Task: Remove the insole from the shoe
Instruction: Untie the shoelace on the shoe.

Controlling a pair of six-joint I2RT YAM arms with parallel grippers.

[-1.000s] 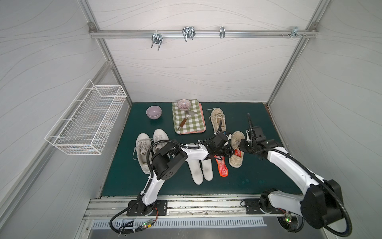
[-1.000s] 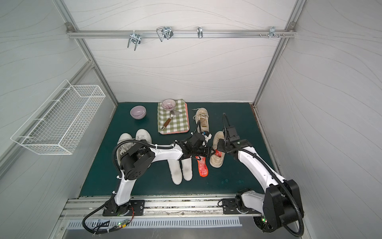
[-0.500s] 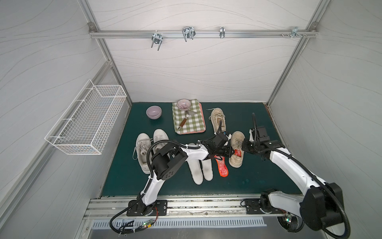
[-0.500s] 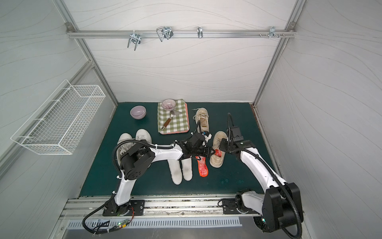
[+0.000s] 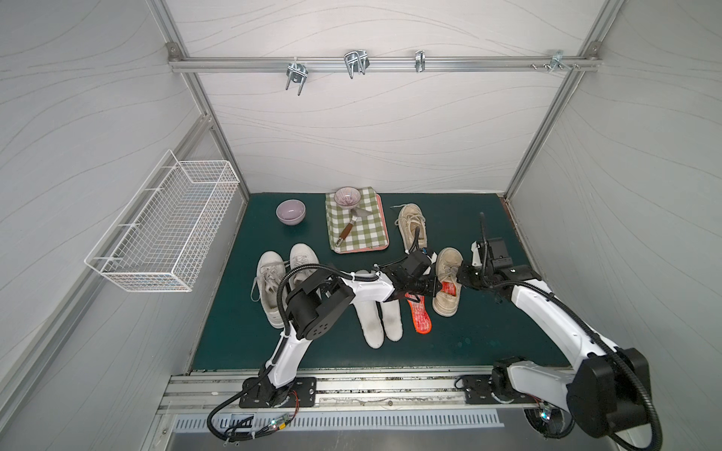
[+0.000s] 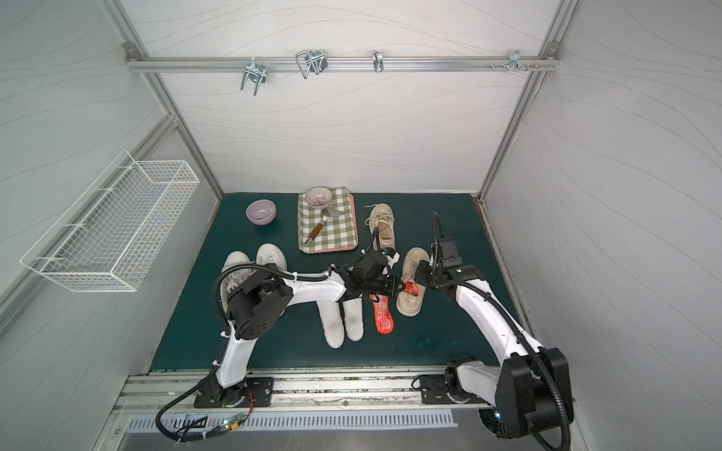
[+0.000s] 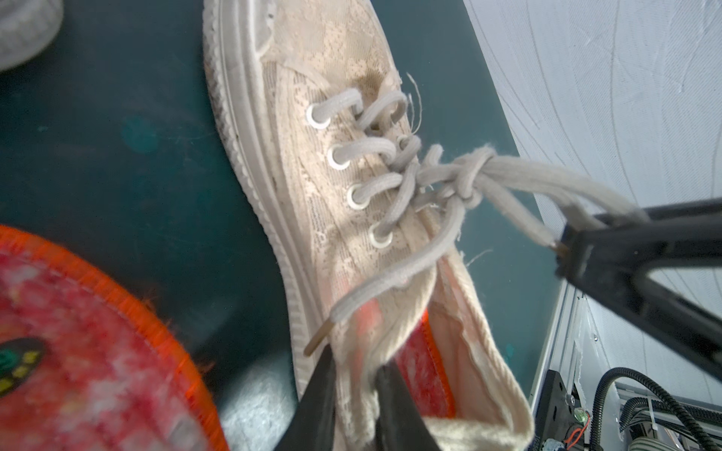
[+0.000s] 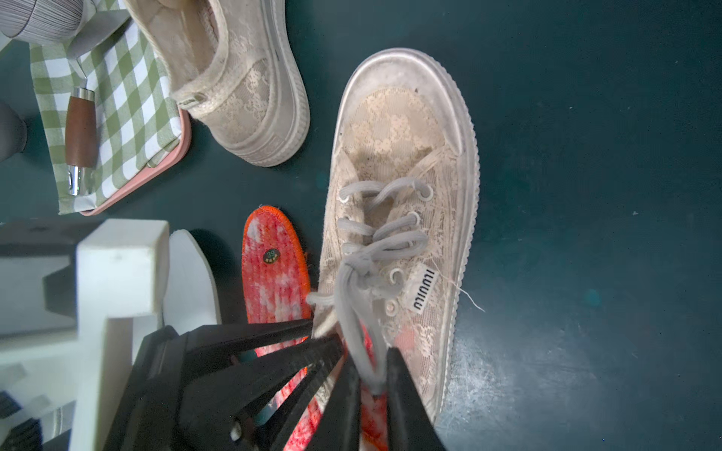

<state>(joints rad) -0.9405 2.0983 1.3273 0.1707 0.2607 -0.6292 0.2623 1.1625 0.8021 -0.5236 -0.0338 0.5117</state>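
Fabric with a floral lace pattern covers the beige low sneaker. Its ribbed off-white rubber sole rests on the dark green mat, and metal eyelets carry flat grey cotton laces tied in a knot. A white woven tag on the sneaker's side reads "miumiu" in black.

The red fuzzy insole with an orange stitched edge lies inside the sneaker and shows through the heel opening. The left gripper has its thin black fingers pinched on the sneaker's collar wall — one finger outside, one inside the opening. The right gripper is clamped on a loop of the laces, which stretch taut away from the tongue.

Just beside the sneaker, flat on the mat, lies a second red-and-orange insole with a round dark sticker printed "39". Near it sit a matching beige shoe and a green-and-white checked cloth over a pink tray. A wooden-handled metal utensil lies on the cloth. In both top views two plain white insoles lie side by side under the left arm.
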